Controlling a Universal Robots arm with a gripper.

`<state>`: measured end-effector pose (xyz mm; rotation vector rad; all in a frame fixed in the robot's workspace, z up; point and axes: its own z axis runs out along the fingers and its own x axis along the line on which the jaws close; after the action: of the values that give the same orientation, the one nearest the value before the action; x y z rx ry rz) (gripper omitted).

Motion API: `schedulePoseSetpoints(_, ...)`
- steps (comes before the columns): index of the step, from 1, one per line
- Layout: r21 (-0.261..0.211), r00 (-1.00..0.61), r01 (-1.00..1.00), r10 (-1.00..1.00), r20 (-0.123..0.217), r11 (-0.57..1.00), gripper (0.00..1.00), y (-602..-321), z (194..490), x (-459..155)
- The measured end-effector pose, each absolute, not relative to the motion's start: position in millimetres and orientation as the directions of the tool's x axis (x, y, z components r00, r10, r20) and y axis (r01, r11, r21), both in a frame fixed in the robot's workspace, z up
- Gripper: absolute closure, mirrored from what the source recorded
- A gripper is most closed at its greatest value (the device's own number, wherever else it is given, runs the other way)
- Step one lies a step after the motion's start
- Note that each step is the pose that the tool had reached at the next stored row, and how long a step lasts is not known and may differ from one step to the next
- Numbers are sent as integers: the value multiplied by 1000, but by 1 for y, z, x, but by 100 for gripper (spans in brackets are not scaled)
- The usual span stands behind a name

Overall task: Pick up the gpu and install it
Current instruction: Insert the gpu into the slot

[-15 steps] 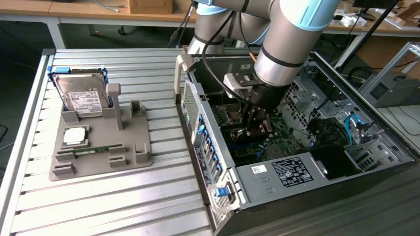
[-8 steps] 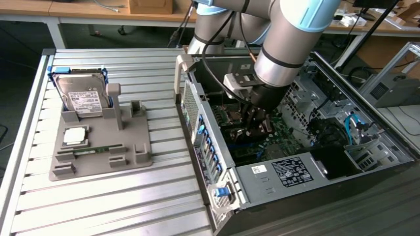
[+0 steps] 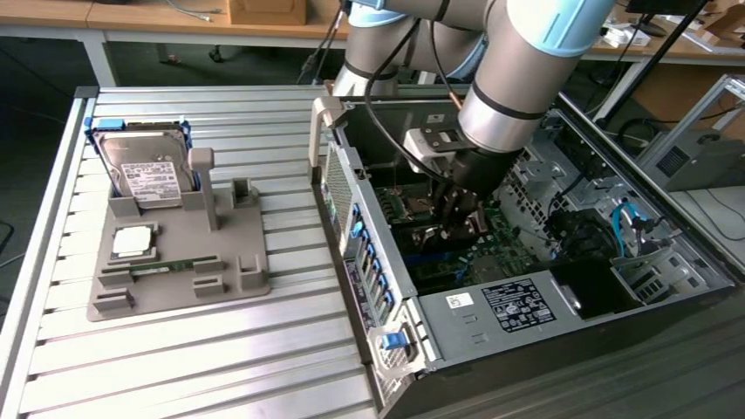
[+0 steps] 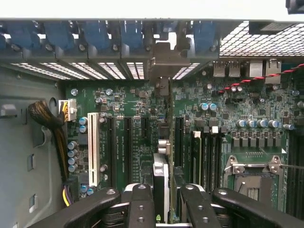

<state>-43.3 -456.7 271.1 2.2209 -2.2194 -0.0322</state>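
The install step is in hand, not the pick-up. In the exterior view the arm reaches down into the open computer case (image 3: pixel 652 262) at the centre right of the frame, and the gripper (image 3: pixel 456 229) sits low over the green motherboard (image 3: pixel 448 262). The wrist view shows the fingers (image 4: pixel 140 204) clamped on the gpu (image 4: pixel 164 161), which stands on edge between them and runs from the lower centre of the frame up toward the rear wall of the case. Its silver bracket (image 4: pixel 164 59) sits at the top centre of that view, against the row of slot openings with blue latches (image 4: pixel 102 35). The card's lower edge lines up along the dark expansion slots (image 4: pixel 128 147), with a white slot (image 4: pixel 93 147) well apart on the left; whether the edge connector is already in a slot or just above it I cannot tell.

Judging from this, the next move calls for a straight push down along the card's own plane, with the bracket kept flush to its opening and no sideways tilt, since a skewed card would likely bind in the slot.

On the bench (image 3: pixel 209 367), at the exterior view's left, the grey fixture tray (image 3: pixel 239 288) carries the hard drive (image 3: pixel 146 170) and a memory stick (image 3: pixel 174 264).
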Motion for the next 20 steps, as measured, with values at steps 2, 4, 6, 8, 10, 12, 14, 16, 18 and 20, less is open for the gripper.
schedulePoseSetpoints(2,16,0,-1000,-1000,-18,-1,73,-456,271,-43)
schedulePoseSetpoints(4,16,-1,-1000,-1000,-20,1,73,-456,271,-45)
schedulePoseSetpoints(6,16,-2,-1000,-1000,-21,1,73,-456,271,-46)
schedulePoseSetpoints(8,16,-2,-1000,-1000,-22,1,73,-456,271,-47)
schedulePoseSetpoints(10,16,-2,-1000,-1000,-22,1,73,-457,271,-48)
schedulePoseSetpoints(12,16,-2,-1000,-1000,-22,1,73,-457,271,-48)
schedulePoseSetpoints(14,16,-2,-1000,-1000,-21,1,73,-457,271,-48)
schedulePoseSetpoints(16,16,-2,-1000,-1000,-20,1,73,-457,271,-48)
schedulePoseSetpoints(18,16,-2,-1000,-1000,-19,1,73,-457,271,-48)
schedulePoseSetpoints(20,16,-2,-1000,-1000,-17,1,73,-457,271,-48)
